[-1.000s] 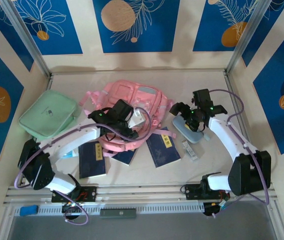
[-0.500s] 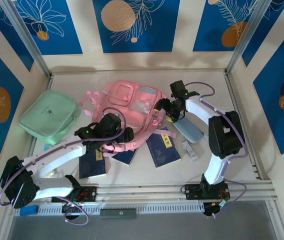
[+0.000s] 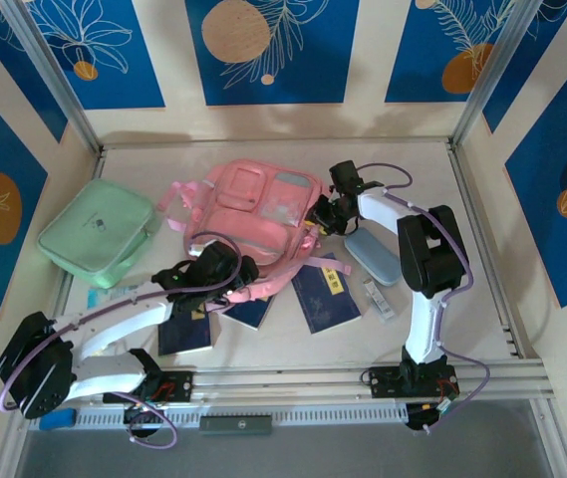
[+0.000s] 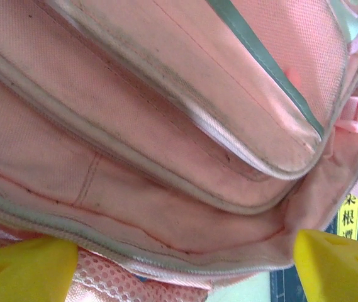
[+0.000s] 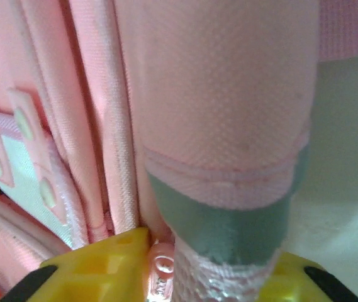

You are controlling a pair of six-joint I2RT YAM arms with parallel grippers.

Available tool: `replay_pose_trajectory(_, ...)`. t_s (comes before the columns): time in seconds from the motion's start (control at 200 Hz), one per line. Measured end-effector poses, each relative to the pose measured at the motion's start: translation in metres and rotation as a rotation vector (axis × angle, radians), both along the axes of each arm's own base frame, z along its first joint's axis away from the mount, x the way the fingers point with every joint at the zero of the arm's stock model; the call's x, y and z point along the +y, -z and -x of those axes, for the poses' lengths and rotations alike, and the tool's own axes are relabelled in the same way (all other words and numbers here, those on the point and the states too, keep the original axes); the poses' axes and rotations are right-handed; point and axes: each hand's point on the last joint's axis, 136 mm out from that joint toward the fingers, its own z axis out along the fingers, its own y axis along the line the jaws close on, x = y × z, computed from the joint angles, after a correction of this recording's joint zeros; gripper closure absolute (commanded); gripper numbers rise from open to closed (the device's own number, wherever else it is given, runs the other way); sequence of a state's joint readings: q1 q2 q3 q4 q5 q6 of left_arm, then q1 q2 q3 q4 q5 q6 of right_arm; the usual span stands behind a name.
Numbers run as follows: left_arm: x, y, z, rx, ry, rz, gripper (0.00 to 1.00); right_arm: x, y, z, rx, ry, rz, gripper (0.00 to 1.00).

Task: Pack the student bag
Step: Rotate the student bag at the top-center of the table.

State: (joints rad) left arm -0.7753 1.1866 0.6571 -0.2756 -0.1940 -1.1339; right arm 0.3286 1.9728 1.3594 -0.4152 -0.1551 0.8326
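Student bag [image 3: 258, 221] lies flat between the two claws, front pockets up. Left claw [image 3: 225, 269] sits at its near rim and right claw [image 3: 326, 212] at its right side.

Left claw is spread wide: yellow fingertips [image 4: 21, 267] sit well apart, with the zip seam and mesh edge just ahead of them and nothing gripped. Right claw is clamped on the bag's side strap [image 5: 223, 207], which fills the gap and touches both fingertips.

Risks:
- If the right claw pulls, the whole soft bag likely drags rather than opens, since the left claw isn't anchoring it.
- The bag could slide onto the blue books [image 3: 323, 294] just near-side of the right claw.
- The left claw may close on loose mesh instead of the zip.
- The thin strap may slip out.

The long axis runs from beside the left claw diagonally out to the bag's far edge, near-left to far-right. I can't tell which end is the top.
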Motion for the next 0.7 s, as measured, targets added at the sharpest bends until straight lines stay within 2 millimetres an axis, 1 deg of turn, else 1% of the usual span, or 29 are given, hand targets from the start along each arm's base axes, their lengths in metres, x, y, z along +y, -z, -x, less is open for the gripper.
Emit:
replay_pose_trajectory(0.04, 0.002, 0.003, -0.003, 0.0, -0.012, -0.001, 0.11, 0.0, -0.002, -0.002, -0.009, -0.004, -0.008, 0.95)
replay_pose_trajectory(0.105, 0.003, 0.006, -0.01, -0.009, -0.025, 0.002, 0.1, 0.0, -0.008, -0.004, -0.023, -0.002, -0.027, 1.0)
replay_pose_trajectory(0.195, 0.004, 0.012, -0.027, -0.013, -0.032, 0.012, 0.09, -0.004, -0.022, -0.004, -0.057, 0.003, -0.059, 1.0)
replay_pose_trajectory(0.285, 0.004, 0.018, -0.051, 0.001, -0.028, -0.001, 0.08, -0.015, -0.045, 0.002, -0.097, 0.022, -0.087, 1.0)
replay_pose_trajectory(0.35, -0.001, 0.016, -0.075, -0.013, -0.013, 0.009, 0.08, -0.025, -0.066, 0.002, -0.139, 0.046, -0.101, 1.0)
replay_pose_trajectory(0.44, -0.011, 0.007, -0.111, -0.051, 0.016, 0.04, 0.08, -0.038, -0.094, 0.006, -0.198, 0.09, -0.114, 1.0)
replay_pose_trajectory(0.485, -0.014, 0.0, -0.133, -0.076, 0.031, 0.05, 0.07, -0.043, -0.103, 0.01, -0.218, 0.118, -0.11, 1.0)
replay_pose_trajectory(0.53, -0.015, -0.006, -0.15, -0.095, 0.048, 0.054, 0.07, -0.045, -0.11, 0.017, -0.236, 0.139, -0.108, 1.0)
replay_pose_trajectory(0.545, -0.016, -0.011, -0.159, -0.11, 0.055, 0.055, 0.07, -0.044, -0.112, 0.02, -0.24, 0.144, -0.11, 1.0)
replay_pose_trajectory(0.59, -0.015, -0.02, -0.178, -0.14, 0.069, 0.057, 0.07, -0.042, -0.114, 0.027, -0.24, 0.161, -0.111, 1.0)
replay_pose_trajectory(0.61, -0.015, -0.023, -0.183, -0.149, 0.075, 0.058, 0.07, -0.041, -0.114, 0.03, -0.237, 0.164, -0.11, 1.0)
replay_pose_trajectory(0.625, -0.013, -0.028, -0.191, -0.165, 0.081, 0.057, 0.06, -0.04, -0.113, 0.031, -0.231, 0.172, -0.111, 1.0)
replay_pose_trajectory(0.665, -0.011, -0.038, -0.203, -0.194, 0.096, 0.052, 0.06, -0.038, -0.11, 0.035, -0.215, 0.188, -0.109, 1.0)
replay_pose_trajectory(0.7, -0.009, -0.046, -0.209, -0.216, 0.109, 0.047, 0.05, -0.036, -0.106, 0.037, -0.199, 0.205, -0.108, 1.0)
